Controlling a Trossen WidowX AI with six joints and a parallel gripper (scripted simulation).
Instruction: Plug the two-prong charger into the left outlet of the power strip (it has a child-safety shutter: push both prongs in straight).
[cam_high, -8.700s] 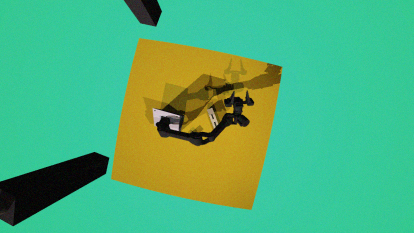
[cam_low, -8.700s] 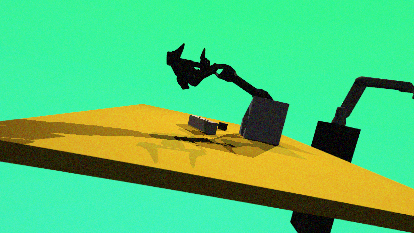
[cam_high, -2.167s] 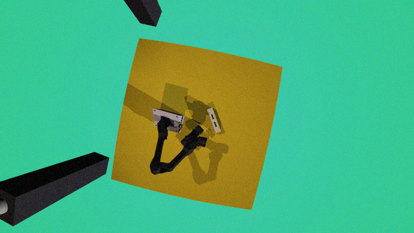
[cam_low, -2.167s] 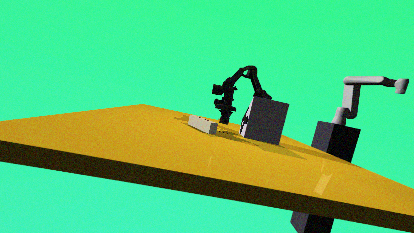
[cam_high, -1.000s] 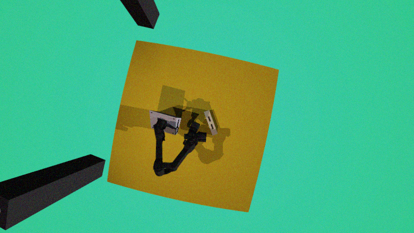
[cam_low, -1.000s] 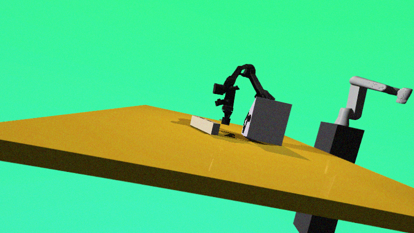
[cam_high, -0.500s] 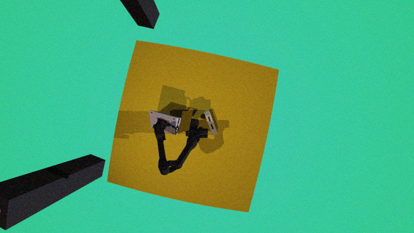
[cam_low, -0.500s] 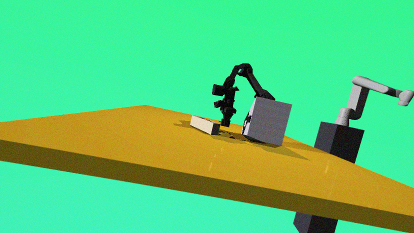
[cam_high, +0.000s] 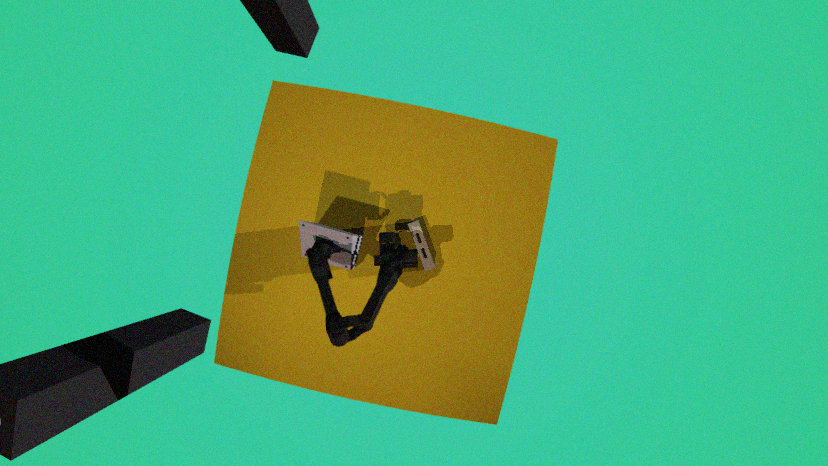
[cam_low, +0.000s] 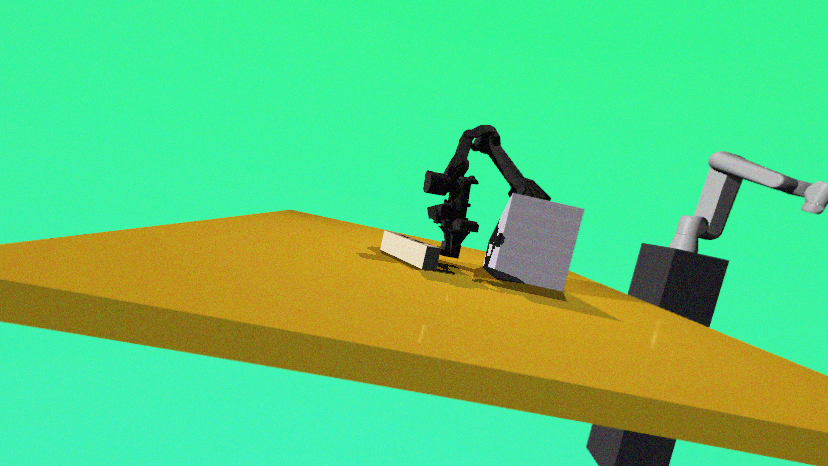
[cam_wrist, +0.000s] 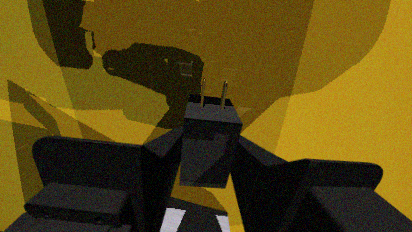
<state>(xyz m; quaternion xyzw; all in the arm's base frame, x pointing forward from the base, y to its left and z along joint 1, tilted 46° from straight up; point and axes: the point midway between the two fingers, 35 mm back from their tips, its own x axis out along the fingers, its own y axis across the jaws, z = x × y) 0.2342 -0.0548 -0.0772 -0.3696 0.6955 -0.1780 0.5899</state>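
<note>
The dark charger (cam_wrist: 210, 159) is held between my fingers, its two thin metal prongs (cam_wrist: 214, 93) pointing away from the wrist camera. My gripper (cam_low: 450, 246) (cam_wrist: 205, 133) is shut on it and points down above the table. The pale power strip (cam_high: 413, 229) (cam_low: 400, 250) lies on the table with two dark outlets on its top face. In the top view the gripper is at the box side of the strip, apart from it. In the exterior view it appears behind the strip's near end. The strip is not seen in the wrist view.
A pale grey box (cam_high: 309, 231) (cam_low: 538, 243) stands under the arm's base, across the gripper from the strip. The orange table (cam_high: 463, 347) (cam_low: 231, 301) carries overlapping shadows. A grey arm (cam_low: 718, 202) on a black pedestal (cam_low: 695, 283) stands beyond the table.
</note>
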